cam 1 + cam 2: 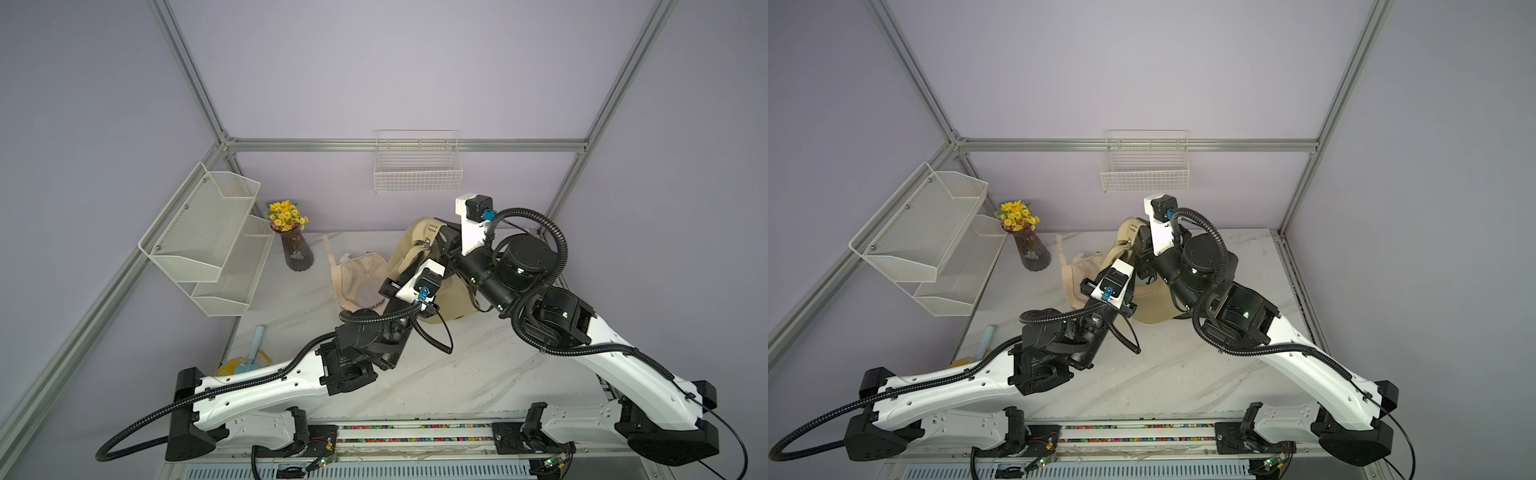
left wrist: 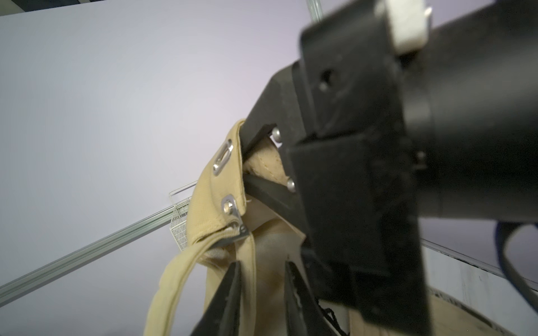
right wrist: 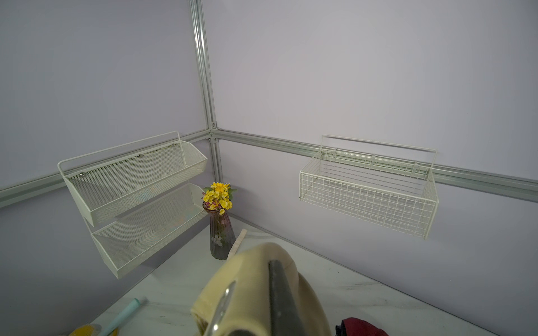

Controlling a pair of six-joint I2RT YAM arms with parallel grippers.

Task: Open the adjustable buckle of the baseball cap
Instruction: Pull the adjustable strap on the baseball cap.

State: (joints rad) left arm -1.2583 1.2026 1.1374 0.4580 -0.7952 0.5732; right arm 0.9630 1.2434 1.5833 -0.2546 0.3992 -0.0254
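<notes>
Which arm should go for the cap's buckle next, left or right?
Left. The right gripper is shut on the cap, holding it up; the left gripper sits just below the buckle, so it can probably work it.

Soft, even light is spread over the whole scene and no hard shadows are cast. In both top views only faint shadows are thrown on the table [image 1: 478, 374] under the arms, well in front of the vase [image 1: 297, 249], and the frame bars [image 1: 191, 70] above the vase are splayed outward by the wide lens. The corners are slightly darkened. In the left wrist view the black arm [image 2: 378, 145] close to the lens is blurred, while the cap [image 2: 215, 186] is rendered more sharply, with small glints on its metal eyelets [image 2: 222, 157]. In the right wrist view the cap, nearer the lens than the vase, is smeared out of focus; the vase and the wire basket [image 3: 366, 189] are shown crisply.
</notes>
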